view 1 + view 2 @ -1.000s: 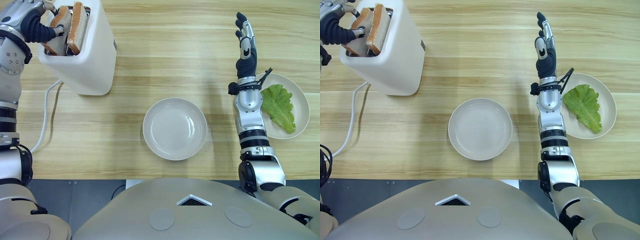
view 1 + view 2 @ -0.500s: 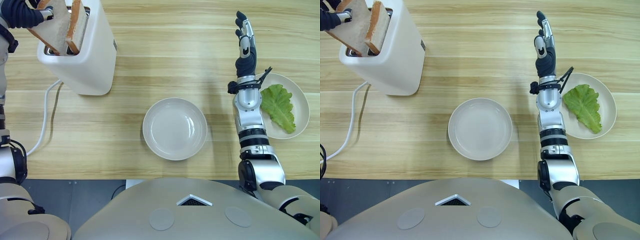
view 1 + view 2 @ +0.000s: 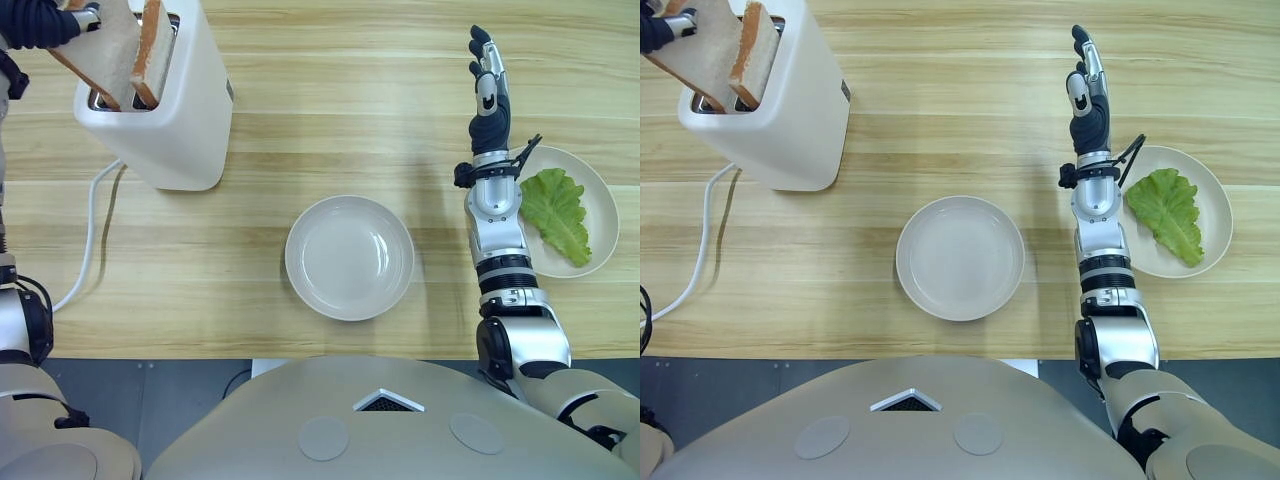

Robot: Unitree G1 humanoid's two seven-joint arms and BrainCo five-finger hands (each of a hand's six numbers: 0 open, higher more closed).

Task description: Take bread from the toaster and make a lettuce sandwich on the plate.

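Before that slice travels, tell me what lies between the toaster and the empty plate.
Nothing visible. Only bare table lies between the toaster and the empty plate; the left hand holds the bread slice at its slot.

Wooden table (image 3: 330,100), white toaster (image 3: 175,110), empty plate (image 3: 349,257), lettuce dish (image 3: 604,215)
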